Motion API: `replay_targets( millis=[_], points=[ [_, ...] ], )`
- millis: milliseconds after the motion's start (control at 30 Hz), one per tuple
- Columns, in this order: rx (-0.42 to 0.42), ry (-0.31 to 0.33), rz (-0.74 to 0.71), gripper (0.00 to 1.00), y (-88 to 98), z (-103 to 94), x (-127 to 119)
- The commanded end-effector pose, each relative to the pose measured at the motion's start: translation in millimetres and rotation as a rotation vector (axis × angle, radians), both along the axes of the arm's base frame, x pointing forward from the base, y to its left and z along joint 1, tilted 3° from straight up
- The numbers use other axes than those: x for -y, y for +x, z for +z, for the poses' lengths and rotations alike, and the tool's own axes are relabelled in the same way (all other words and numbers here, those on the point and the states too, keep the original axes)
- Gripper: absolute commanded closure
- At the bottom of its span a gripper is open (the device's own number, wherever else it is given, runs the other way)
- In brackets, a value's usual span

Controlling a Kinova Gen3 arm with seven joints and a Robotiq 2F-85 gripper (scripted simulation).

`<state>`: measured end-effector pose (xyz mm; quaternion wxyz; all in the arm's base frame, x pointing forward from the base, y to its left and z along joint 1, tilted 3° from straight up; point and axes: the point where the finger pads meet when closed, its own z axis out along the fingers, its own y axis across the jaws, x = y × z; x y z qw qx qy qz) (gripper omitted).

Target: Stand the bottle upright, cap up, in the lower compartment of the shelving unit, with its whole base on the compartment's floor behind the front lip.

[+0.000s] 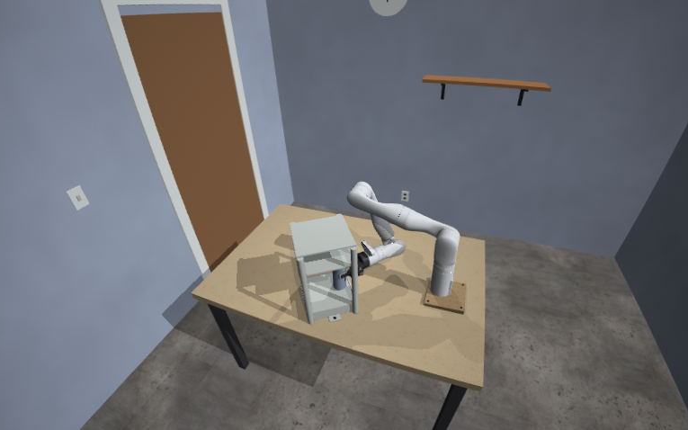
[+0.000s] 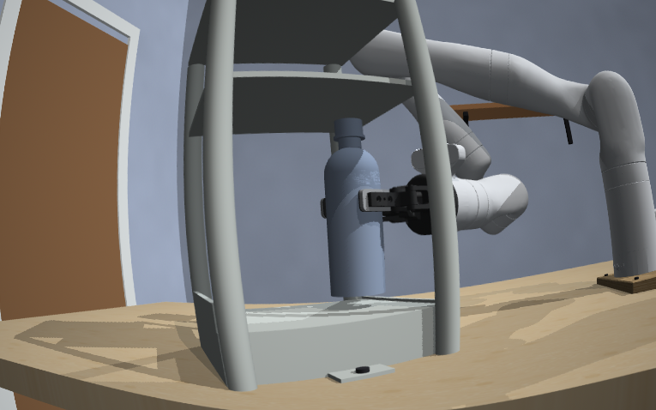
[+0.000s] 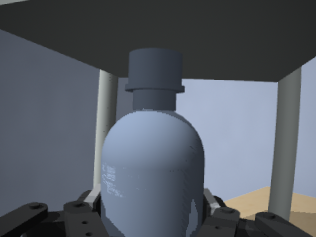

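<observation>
The blue-grey bottle (image 2: 353, 214) stands upright, cap up, inside the lower compartment of the grey shelving unit (image 2: 315, 203). Its base is at the compartment's floor (image 2: 330, 310), near the back right edge; I cannot tell whether it touches. My gripper (image 2: 356, 201) reaches in from the right and is shut on the bottle's body at mid height. In the wrist view the bottle (image 3: 153, 173) fills the middle between my fingers, its cap just under the middle shelf. In the top view the bottle (image 1: 339, 278) shows small inside the shelving unit (image 1: 325, 266).
The unit's round posts (image 2: 432, 177) stand close to my wrist. A small grey plate with a black knob (image 2: 361, 371) lies on the table in front of the unit. The arm's base (image 1: 445, 296) sits on a wooden block to the right.
</observation>
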<state>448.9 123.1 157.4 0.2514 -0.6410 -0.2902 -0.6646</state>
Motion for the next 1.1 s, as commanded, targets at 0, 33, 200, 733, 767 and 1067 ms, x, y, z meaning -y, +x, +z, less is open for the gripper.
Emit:
replay_targets(
  millis=[0, 33, 200, 733, 767, 1067],
  points=[
    [-0.005, 0.000, 0.000, 1.00, 0.9, -4.6, 1],
    [-0.005, 0.000, 0.000, 1.00, 1.0, -6.2, 1],
    [-0.005, 0.000, 0.000, 1.00, 1.3, -13.7, 1],
    [-0.005, 0.000, 0.000, 1.00, 1.3, -15.9, 1],
    [-0.005, 0.000, 0.000, 1.00, 1.3, -15.9, 1],
    [-0.005, 0.000, 0.000, 1.00, 1.3, -15.9, 1]
  ],
)
